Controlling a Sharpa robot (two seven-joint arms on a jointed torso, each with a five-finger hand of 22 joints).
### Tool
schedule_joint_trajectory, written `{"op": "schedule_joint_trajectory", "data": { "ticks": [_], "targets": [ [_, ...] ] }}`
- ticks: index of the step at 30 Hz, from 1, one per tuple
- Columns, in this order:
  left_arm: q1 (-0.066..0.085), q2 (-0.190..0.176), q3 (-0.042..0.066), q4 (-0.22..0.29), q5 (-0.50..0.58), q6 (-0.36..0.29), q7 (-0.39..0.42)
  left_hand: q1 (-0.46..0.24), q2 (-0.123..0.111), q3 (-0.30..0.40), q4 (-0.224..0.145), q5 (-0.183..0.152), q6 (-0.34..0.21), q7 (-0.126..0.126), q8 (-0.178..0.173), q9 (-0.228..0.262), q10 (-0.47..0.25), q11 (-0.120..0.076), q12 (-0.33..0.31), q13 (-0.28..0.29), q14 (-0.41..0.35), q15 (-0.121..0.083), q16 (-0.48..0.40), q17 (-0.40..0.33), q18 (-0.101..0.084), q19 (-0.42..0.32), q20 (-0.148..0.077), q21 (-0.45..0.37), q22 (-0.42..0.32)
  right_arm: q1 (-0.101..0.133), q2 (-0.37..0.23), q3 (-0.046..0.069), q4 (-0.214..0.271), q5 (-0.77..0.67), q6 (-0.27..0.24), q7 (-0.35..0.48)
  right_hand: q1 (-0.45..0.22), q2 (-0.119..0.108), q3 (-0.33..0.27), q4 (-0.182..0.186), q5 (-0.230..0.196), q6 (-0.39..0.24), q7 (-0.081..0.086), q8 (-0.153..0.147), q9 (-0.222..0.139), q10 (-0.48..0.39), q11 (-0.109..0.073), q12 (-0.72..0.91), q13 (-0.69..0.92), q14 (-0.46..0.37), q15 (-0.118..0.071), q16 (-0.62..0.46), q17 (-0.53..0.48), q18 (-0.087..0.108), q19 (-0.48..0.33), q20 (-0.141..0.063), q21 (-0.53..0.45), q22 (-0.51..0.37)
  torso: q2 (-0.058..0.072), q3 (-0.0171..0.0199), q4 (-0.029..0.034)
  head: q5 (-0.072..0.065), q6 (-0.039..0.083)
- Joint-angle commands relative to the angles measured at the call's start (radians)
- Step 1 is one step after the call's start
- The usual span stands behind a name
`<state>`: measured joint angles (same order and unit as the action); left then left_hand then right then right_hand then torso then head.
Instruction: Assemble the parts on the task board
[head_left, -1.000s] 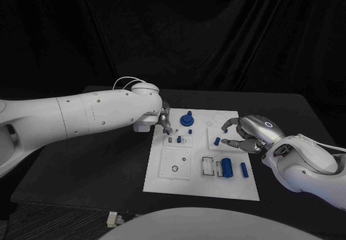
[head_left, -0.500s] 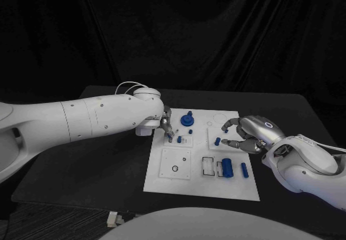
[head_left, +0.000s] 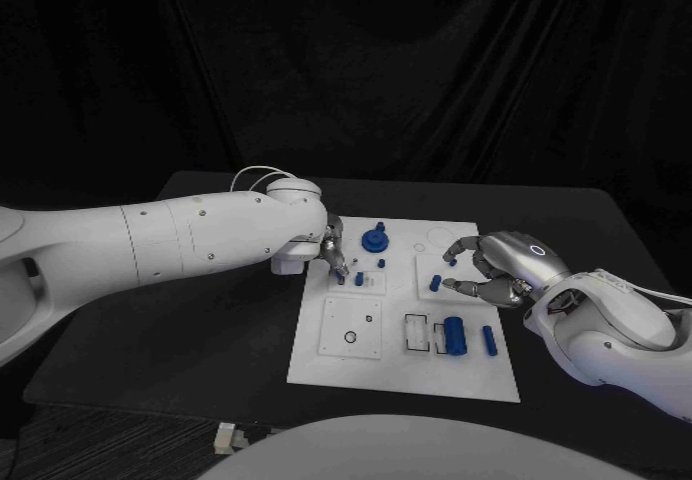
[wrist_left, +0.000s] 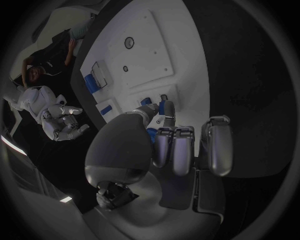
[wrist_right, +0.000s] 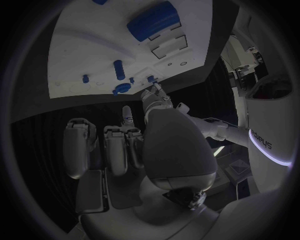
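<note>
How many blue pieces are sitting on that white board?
At least 6: a round knob, small pegs, a big cylinder and a bar. The hands may hide others.

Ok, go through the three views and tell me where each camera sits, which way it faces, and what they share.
Head view: on the robot's head, looking down at the task board; both white arms show, with the left robot hand and right robot hand.
Left wrist view: behind the left robot hand, facing along its fingers to the task board.
Right wrist view: behind the right robot hand, facing the task board.
Shared: all three show the board and its blue parts.
</note>
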<state>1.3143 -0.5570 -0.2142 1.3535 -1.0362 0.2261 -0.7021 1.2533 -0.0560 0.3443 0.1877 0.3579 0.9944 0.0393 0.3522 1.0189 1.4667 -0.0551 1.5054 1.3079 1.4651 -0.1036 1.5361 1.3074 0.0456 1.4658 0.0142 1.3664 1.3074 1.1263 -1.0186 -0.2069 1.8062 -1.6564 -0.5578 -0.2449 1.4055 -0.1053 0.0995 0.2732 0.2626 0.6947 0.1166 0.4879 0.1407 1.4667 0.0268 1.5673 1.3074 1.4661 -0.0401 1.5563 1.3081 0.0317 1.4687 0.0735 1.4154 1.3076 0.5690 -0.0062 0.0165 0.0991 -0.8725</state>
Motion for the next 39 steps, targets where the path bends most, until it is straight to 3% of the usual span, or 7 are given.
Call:
{"op": "schedule_joint_trajectory", "data": {
  "ticks": [1,34,36,39],
  "targets": [
    [-0.003,0.004,0.001,0.001,0.002,0.012,-0.04,-0.011,0.003,0.007,0.002,-0.004,0.039,-0.031,-0.002,0.001,0.054,-0.008,-0.006,0.18,0.085,-0.006,-0.006,0.2,-0.001,0.02,-0.01,-0.005,0.204,-0.003,0.001,0.001,0.0,-0.002,0.002,-0.011,0.006,-0.002,-0.002,0.006,0.005,0.008,0.001,0.003,-0.001,0.093,0.002,-0.006,0.245,0.095,0.001,-0.004,0.222,0.009,0.025,-0.005,-0.003,0.208,0.0,-0.0001,-0.0003,0.001,0.0],
    [-0.022,0.013,0.001,-0.021,0.002,0.039,-0.039,-0.02,0.004,0.012,0.0,-0.014,0.037,-0.031,-0.007,0.001,0.044,-0.007,-0.021,0.163,0.078,-0.005,-0.019,0.183,0.0,0.017,-0.009,-0.011,0.202,-0.003,0.005,0.001,0.0,0.002,0.005,-0.01,0.007,-0.002,-0.002,0.007,0.006,0.009,0.002,0.003,-0.002,0.09,0.002,-0.009,0.242,0.095,0.001,-0.004,0.222,0.009,0.025,-0.004,-0.004,0.208,0.0,-0.0003,0.0005,0.002,0.0],
    [-0.023,0.014,0.001,-0.024,0.002,0.038,-0.038,-0.026,0.004,0.013,-0.001,-0.024,0.036,-0.03,-0.009,0.001,0.042,-0.006,-0.024,0.161,0.077,-0.004,-0.021,0.18,0.0,0.016,-0.008,-0.012,0.202,-0.003,0.005,0.001,0.0,0.002,0.005,-0.01,0.007,-0.002,-0.002,0.007,0.006,0.009,0.002,0.003,-0.002,0.09,0.002,-0.009,0.242,0.095,0.001,-0.004,0.222,0.009,0.025,-0.004,-0.004,0.208,0.0,-0.0002,0.0006,0.002,0.0],
    [-0.025,0.016,0.001,-0.029,0.002,0.038,-0.038,-0.043,0.008,0.012,0.0,-0.076,0.038,-0.028,-0.016,0.0,0.042,-0.005,-0.025,0.159,0.077,-0.003,-0.023,0.178,0.0,0.016,-0.007,-0.013,0.202,-0.003,0.006,0.001,0.0,0.002,0.005,-0.01,0.007,-0.002,-0.002,0.007,0.006,0.01,0.002,0.003,-0.003,0.088,0.003,-0.01,0.238,0.095,0.001,-0.005,0.221,0.009,0.025,-0.004,-0.004,0.208,0.0,0.0,0.0002,0.001,0.0]
  ]
}}
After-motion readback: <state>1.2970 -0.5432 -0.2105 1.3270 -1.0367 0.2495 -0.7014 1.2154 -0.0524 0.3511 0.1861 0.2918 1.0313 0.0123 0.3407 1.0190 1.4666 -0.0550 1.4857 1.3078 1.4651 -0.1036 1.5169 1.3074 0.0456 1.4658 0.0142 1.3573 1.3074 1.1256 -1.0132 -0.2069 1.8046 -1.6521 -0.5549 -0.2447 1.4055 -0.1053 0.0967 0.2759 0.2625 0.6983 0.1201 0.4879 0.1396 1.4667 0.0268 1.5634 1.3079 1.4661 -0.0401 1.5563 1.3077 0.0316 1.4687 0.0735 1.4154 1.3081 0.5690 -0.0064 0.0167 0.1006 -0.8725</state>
